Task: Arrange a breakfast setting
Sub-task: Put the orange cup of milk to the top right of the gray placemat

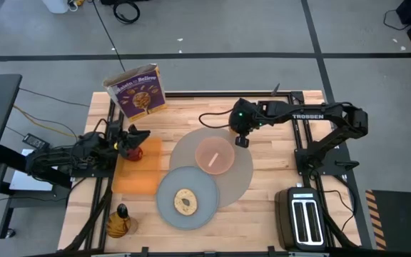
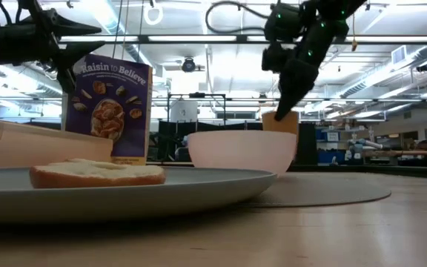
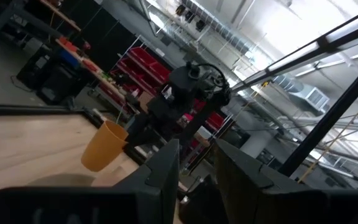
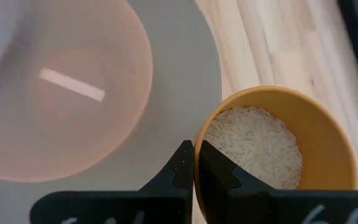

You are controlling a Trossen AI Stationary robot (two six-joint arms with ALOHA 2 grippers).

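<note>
The pink bowl stands on the round grey-beige mat. The grey plate overlaps the mat's near left edge and carries the toast slice. My right gripper is shut on the small orange cup, which holds white grains, at the mat's far right edge. The red apple lies in the orange tray. My left gripper hovers above the apple, raised and empty, with a narrow gap between its fingers. No spoon shows. My right gripper pinches the cup's rim on the side toward the bowl, one finger inside the cup and one outside. The fingers come from above, pointing down. The cup is upright with its mouth up; the bowl hides its base in the low view.
A purple cereal box stands at the far left. The black toaster sits at the near right corner. An amber bottle-like object lies at the near left. Bare wood shows right of the mat.
</note>
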